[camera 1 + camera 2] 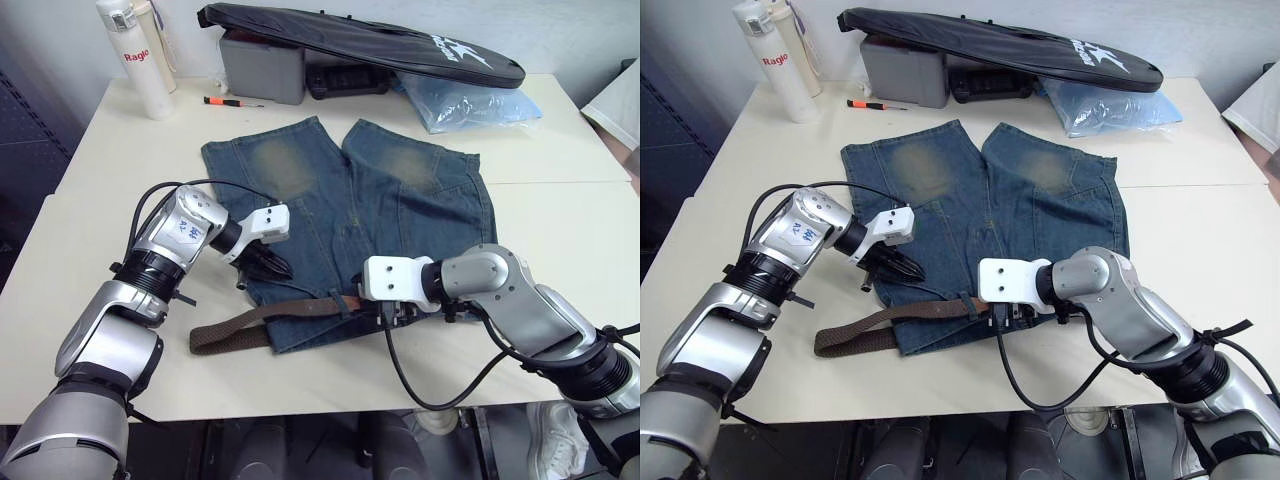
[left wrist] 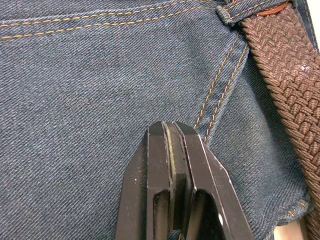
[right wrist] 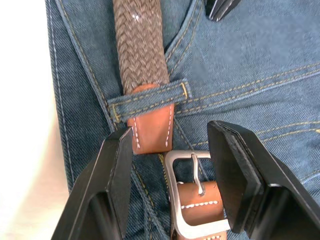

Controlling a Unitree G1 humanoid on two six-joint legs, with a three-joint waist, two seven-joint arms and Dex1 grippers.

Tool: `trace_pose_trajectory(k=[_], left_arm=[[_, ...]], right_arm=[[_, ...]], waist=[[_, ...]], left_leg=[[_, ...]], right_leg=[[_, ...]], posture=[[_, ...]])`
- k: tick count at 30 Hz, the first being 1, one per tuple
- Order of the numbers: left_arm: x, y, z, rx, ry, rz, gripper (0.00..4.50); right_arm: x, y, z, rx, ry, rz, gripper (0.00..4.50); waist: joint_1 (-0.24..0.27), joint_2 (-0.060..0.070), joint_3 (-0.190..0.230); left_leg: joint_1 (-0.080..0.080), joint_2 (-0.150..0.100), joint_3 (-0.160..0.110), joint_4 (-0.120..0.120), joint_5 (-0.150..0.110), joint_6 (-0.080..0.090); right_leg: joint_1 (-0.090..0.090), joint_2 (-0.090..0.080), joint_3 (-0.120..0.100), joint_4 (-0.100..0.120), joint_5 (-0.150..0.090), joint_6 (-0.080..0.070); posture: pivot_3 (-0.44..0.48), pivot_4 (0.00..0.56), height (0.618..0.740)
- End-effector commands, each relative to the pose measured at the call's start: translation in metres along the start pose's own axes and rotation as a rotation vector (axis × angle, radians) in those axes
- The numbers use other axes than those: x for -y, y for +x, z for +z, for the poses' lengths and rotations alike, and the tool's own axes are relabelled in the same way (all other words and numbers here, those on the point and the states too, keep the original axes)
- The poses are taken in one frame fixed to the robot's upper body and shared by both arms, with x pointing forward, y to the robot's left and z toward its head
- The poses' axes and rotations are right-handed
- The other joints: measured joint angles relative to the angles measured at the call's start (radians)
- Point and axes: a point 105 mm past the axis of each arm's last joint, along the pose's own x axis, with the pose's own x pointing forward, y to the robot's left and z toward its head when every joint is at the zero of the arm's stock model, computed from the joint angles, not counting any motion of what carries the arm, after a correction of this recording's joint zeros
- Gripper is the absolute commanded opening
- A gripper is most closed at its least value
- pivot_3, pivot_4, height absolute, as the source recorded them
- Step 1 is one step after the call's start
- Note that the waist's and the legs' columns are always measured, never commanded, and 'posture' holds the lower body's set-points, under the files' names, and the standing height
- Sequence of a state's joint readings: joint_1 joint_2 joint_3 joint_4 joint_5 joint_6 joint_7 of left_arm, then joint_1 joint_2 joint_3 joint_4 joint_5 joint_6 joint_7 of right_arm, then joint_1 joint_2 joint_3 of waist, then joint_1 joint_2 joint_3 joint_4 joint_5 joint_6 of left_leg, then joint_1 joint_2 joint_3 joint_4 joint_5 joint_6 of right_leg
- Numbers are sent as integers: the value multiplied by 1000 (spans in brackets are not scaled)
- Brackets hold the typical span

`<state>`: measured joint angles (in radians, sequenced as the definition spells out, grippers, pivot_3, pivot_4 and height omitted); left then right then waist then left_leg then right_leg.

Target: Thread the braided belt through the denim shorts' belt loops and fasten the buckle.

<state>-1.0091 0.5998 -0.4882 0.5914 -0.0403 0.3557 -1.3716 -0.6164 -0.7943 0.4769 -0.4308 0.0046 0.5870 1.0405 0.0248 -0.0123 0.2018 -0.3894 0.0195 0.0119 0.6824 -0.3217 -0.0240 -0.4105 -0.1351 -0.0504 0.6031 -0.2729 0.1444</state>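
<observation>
Denim shorts (image 1: 350, 210) are lying flat on the table (image 1: 560, 230), braided belt (image 1: 240, 325) trailing along the waistband; left gripper (image 2: 173, 131) is pressing closed onto denim; right gripper (image 3: 170, 142) is hovering open, straddling tan tip, belt loop (image 3: 150, 97) and buckle (image 3: 192, 195).

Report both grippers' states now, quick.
Left gripper: shut, empty, tips on the denim shorts.
Right gripper: open, fingers either side of the braided belt tip and the buckle, holding nothing.
</observation>
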Motion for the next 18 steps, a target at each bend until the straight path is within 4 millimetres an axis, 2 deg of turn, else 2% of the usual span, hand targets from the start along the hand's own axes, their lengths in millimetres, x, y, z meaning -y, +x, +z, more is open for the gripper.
trace_pose_trajectory(k=[1,12,15,18], left_arm=[[5,6,-18,-67,-51,-7,0],[1,1,-19,-74,-55,22,0],[1,1,-20,-74,-56,23,0],[0,1,-20,-75,-59,26,0]], right_arm=[[-3,4,0,9,-7,2,2571],[-6,10,-3,5,12,27,2571],[-5,11,-2,10,4,16,1745],[-4,11,-1,13,-2,14,540]], waist=[[0,0,0],[-3,0,0],[-4,0,0],[-4,0,0]], left_leg=[[0,0,0,0,0,0],[0,0,0,0,0,0],[1,0,0,0,0,0],[1,0,0,0,0,0]], right_leg=[[0,0,0,0,0,0],[0,0,0,1,0,0],[0,0,0,2,0,0],[0,0,0,2,0,0]], posture=[[0,150,740],[0,150,740],[0,150,740],[0,150,740]])
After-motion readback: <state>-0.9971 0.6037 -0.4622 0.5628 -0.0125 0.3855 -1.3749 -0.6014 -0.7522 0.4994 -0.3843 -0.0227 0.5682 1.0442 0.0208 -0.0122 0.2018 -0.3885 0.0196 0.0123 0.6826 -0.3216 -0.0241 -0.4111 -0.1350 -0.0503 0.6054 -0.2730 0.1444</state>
